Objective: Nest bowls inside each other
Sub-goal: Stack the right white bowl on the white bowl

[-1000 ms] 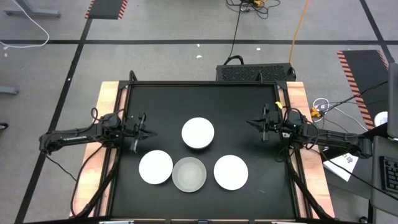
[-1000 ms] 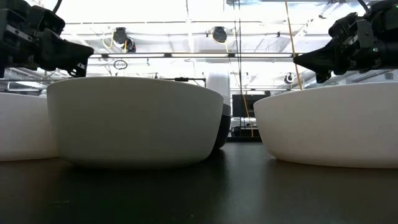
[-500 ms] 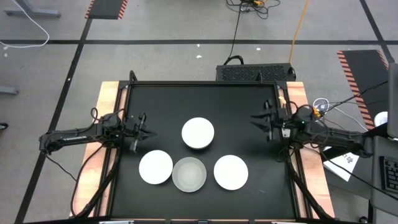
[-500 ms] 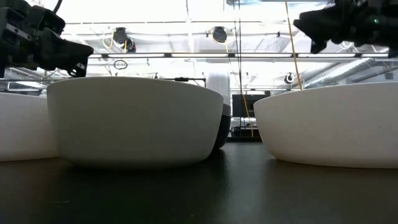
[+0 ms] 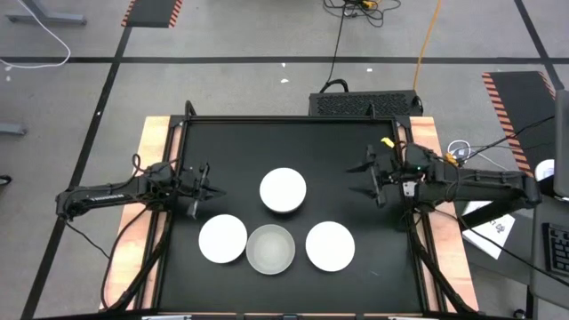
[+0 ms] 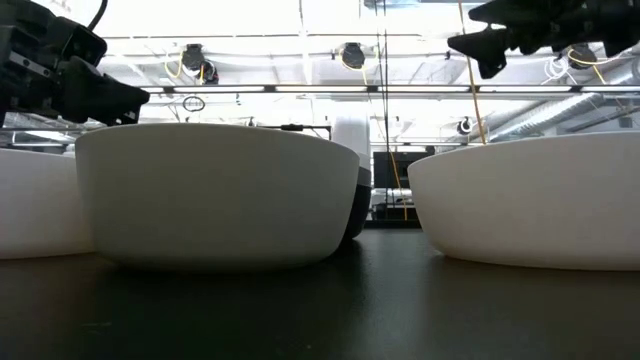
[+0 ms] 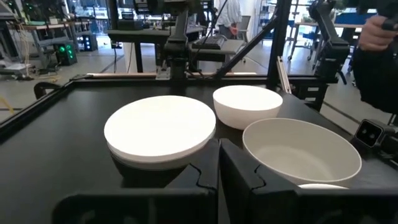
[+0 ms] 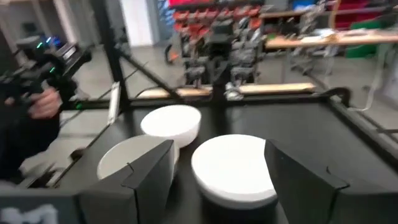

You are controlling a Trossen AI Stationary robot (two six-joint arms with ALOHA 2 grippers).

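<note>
Bowls are sitting on the black tabletop [image 5: 222, 142], and I am reading them from the near edge outward. Nearest me, three are lying in a row: a white bowl [image 5: 222, 239] on the left, a pale grey bowl [image 5: 270, 249] in the middle just beside it, and another white bowl [image 5: 330, 246] on the right. Farther back, a third white bowl [image 5: 283, 190] is sitting alone near the middle; in the low view something dark is showing behind the rim of the middle bowl, though I cannot tell what it is. My left hand [image 5: 206, 186] is hovering at the left side with its fingers pressed together, gripping nothing. My right hand [image 5: 366, 177] is hovering at the right side, raised above the bowls, its fingers spread wide and empty.
</note>
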